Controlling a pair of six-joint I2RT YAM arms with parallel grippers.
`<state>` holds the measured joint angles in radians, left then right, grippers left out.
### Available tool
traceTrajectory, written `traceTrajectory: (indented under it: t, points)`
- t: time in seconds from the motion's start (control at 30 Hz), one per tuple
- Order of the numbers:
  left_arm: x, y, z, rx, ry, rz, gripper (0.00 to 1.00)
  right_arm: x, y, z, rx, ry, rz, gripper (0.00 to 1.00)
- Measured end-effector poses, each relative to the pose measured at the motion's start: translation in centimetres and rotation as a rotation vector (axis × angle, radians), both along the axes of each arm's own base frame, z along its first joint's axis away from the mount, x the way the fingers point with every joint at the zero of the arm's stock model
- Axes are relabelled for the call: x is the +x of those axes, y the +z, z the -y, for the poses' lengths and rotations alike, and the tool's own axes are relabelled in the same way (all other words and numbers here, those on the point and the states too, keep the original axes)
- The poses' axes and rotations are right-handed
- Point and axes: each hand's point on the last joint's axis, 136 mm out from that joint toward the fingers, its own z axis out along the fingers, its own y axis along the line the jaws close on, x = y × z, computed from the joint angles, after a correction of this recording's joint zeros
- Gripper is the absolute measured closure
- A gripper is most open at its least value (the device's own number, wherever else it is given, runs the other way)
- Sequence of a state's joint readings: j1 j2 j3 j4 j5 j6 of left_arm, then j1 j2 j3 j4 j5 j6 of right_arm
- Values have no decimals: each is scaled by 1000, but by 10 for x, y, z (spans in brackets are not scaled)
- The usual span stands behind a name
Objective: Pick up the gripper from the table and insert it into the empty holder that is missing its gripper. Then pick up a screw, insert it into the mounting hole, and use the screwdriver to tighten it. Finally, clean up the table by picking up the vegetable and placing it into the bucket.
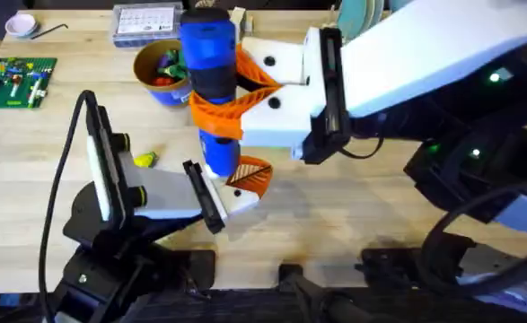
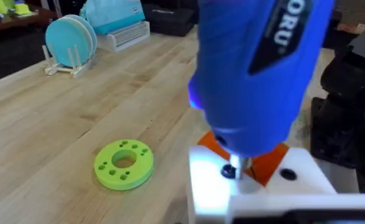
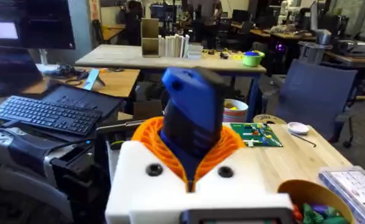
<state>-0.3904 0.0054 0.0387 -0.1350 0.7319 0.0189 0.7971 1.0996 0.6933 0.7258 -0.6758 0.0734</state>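
My right gripper (image 1: 216, 106) reaches in from the right and is shut on the blue screwdriver (image 1: 208, 63), which stands upright between its orange ribbed pads (image 3: 231, 148). The screwdriver's metal tip (image 2: 232, 167) rests on a dark screw (image 2: 229, 172) in a white block, the holder (image 2: 263, 193), which now carries an orange gripper wedge (image 2: 270, 163). That block sits at the end of my left gripper (image 1: 243, 187). The yellow-green vegetable (image 1: 144, 160) lies on the table left of the screwdriver. The tan bucket (image 1: 148, 63) with colourful pieces stands behind it.
A bright green ring-shaped disc (image 2: 124, 163) lies on the wood beside the left gripper. A green board with parts (image 1: 16, 81), a pink bowl (image 1: 21, 24) and a clear box (image 1: 146, 22) sit along the back. Teal plates (image 2: 70, 43) stand in a rack.
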Motion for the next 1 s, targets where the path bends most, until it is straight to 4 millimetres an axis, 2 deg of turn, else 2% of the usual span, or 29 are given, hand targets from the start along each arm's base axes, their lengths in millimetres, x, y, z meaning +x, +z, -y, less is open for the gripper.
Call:
traceTrajectory:
  t: [0.4,1.0]
  points:
    - [0,0,0,0,0,0,997,-2,9,2,32,1,32,978]
    - [0,0,0,0,0,0,997,4,7,5,24,-13,26,978]
